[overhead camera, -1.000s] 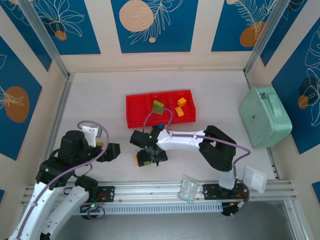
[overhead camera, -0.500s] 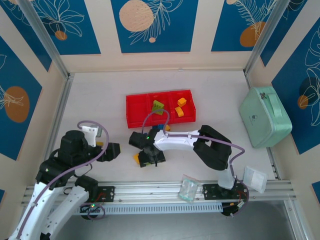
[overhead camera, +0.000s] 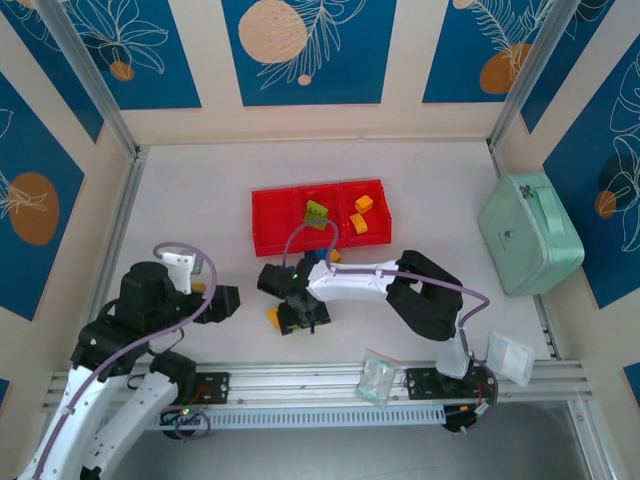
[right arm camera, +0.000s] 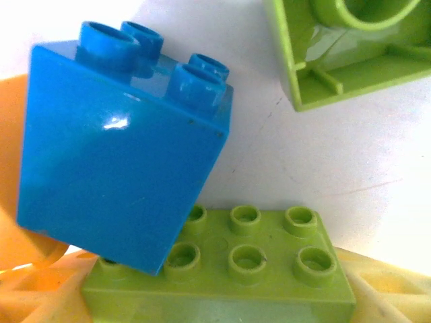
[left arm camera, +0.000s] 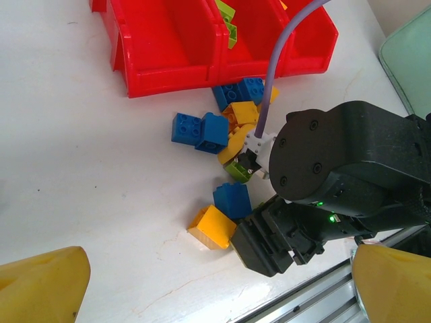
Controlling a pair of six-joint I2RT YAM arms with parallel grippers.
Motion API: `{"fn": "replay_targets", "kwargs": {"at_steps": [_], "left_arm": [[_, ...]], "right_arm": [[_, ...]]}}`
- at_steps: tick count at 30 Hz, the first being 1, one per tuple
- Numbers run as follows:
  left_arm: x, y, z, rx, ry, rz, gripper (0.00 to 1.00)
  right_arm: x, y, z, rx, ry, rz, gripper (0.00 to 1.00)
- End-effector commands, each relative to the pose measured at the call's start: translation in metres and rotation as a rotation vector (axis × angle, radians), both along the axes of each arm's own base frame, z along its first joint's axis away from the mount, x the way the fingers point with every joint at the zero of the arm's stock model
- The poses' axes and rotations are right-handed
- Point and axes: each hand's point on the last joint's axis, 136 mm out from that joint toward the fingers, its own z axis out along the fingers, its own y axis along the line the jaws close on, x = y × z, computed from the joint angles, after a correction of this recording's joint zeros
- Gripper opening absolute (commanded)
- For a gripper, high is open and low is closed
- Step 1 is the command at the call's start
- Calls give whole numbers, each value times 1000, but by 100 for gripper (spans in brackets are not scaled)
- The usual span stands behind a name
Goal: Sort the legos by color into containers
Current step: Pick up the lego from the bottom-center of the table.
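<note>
The loose legos [left arm camera: 229, 145] lie in a tight heap on the table, just in front of the red tray [overhead camera: 275, 218]. They are glossy blue, lime and orange-yellow bricks with round studs, several tipped on their sides. In the right wrist view a blue brick [right arm camera: 121, 161] leans tilted onto a long lime brick [right arm camera: 229, 269] that has two rows of hollow studs. An upturned lime brick [right arm camera: 343, 54] beside them shows its ribbed, hollow underside. The tray has three compartments in a row, with two lime bricks [overhead camera: 316, 212] in the middle one and two orange bricks [overhead camera: 358, 224] in the right one.

The right gripper [overhead camera: 300, 318] hangs over the near side of the heap. Its yellow fingers [right arm camera: 387, 293] are spread wide with the long lime brick between them; whether they touch it cannot be told. The left gripper [overhead camera: 228, 301] sits to the left of the heap and apart from it, its yellow fingers [left arm camera: 40, 286] wide apart over bare table.

The table [overhead camera: 200, 200] is matt white with faint scuffs and hairline scratches, and is edged by aluminium rails [overhead camera: 330, 375]. A mint green case [overhead camera: 530, 232] with a handle lies at the right, and two clear bags [overhead camera: 378, 378] rest by the near rail. The walls [overhead camera: 400, 120] are beige, set with deep blue panels [overhead camera: 300, 50] printed with white leaf outlines and orange discs.
</note>
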Motion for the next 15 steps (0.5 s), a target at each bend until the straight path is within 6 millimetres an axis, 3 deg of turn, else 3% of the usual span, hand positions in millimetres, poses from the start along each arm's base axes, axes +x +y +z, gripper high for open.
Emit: {"fn": "replay_targets", "kwargs": {"at_steps": [1,8,15], "left_arm": [[2,1,-2,0,-7,12,99],[4,3,-3,10,-4,30,99],[5,5,-3,17,-6,39,99]], "right_arm": [[8,-15,-10,-83,-33,28,68],[14,-19,1,-74,-71,53,59],[28,-37,20,-76,-125,51,56]]}}
